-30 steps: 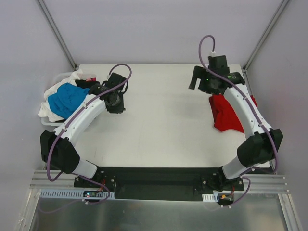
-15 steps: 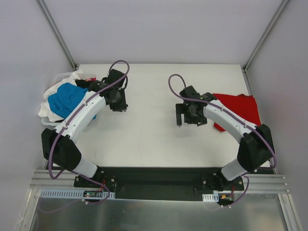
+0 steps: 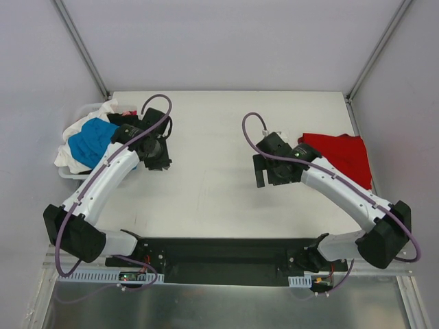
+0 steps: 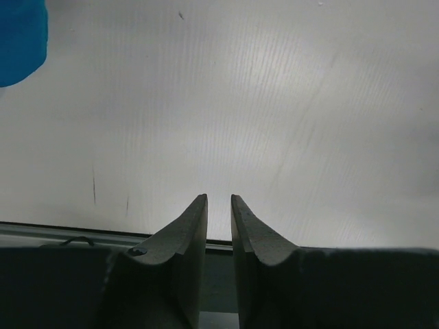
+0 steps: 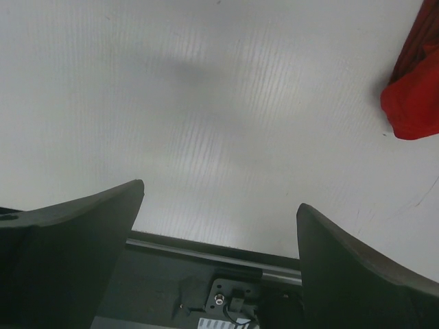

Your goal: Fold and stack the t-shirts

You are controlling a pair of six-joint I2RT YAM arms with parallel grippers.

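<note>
One red t-shirt [image 3: 341, 157] lies loosely folded at the table's right side; its edge shows in the right wrist view as red cloth [image 5: 415, 96]. More t-shirts are heaped at the far left: a blue one [image 3: 92, 140] [image 4: 20, 34] on top of a white one [image 3: 67, 159], with a black one [image 3: 121, 118] behind. My left gripper [image 3: 156, 156] [image 4: 218, 199] hovers over bare table just right of the heap, its jaws a narrow slit apart with nothing between. My right gripper [image 3: 263, 171] [image 5: 219, 195] stands wide open and empty, left of the red t-shirt.
The heap sits in a white basket [image 3: 88, 108] at the table's left edge. White walls with metal posts [image 3: 82, 48] enclose the table. The black mounting rail [image 3: 226, 250] runs along the near edge.
My right arm moved toward the near side and down. The red t-shirt lies as before. My left gripper drew back slightly toward the near left.
</note>
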